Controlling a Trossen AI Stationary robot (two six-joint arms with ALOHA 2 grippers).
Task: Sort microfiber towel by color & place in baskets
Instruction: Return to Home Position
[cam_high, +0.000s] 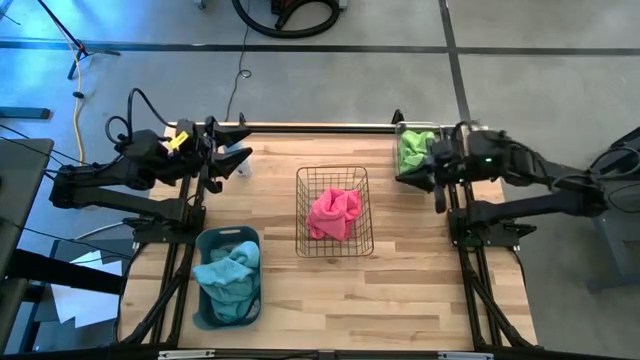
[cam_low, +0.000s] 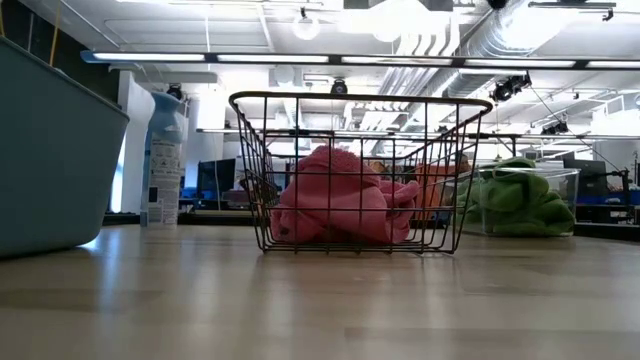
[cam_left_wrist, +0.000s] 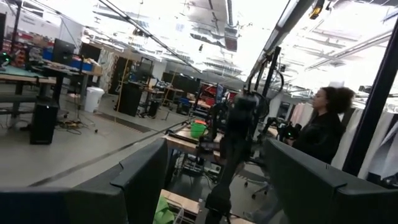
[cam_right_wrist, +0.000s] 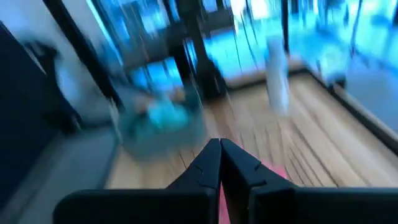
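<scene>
Currently, from above: the tall copper-brown wire mesh basket (cam_high: 333, 171) sits at centre frame on the wooden table (cam_high: 400, 290), with crumpled pink microfiber towels (cam_high: 335, 213) inside it. The grey-blue rectangular plastic tub (cam_high: 201, 305) is at lower left of the frame and holds teal towels (cam_high: 230, 275). The small clear plastic bin (cam_low: 570, 200) is at upper right of the overhead frame, with green towels (cam_high: 414, 148) in it. The left gripper (cam_high: 236, 146) is at upper left by the table's top edge, fingers spread apart and holding nothing. The right gripper (cam_right_wrist: 219, 152) is at upper right, just beside the clear bin; its wrist view shows both fingers pressed together, nothing between. In the low view, a pale blue spray bottle (cam_low: 165, 160) stands left of the wire basket.
</scene>
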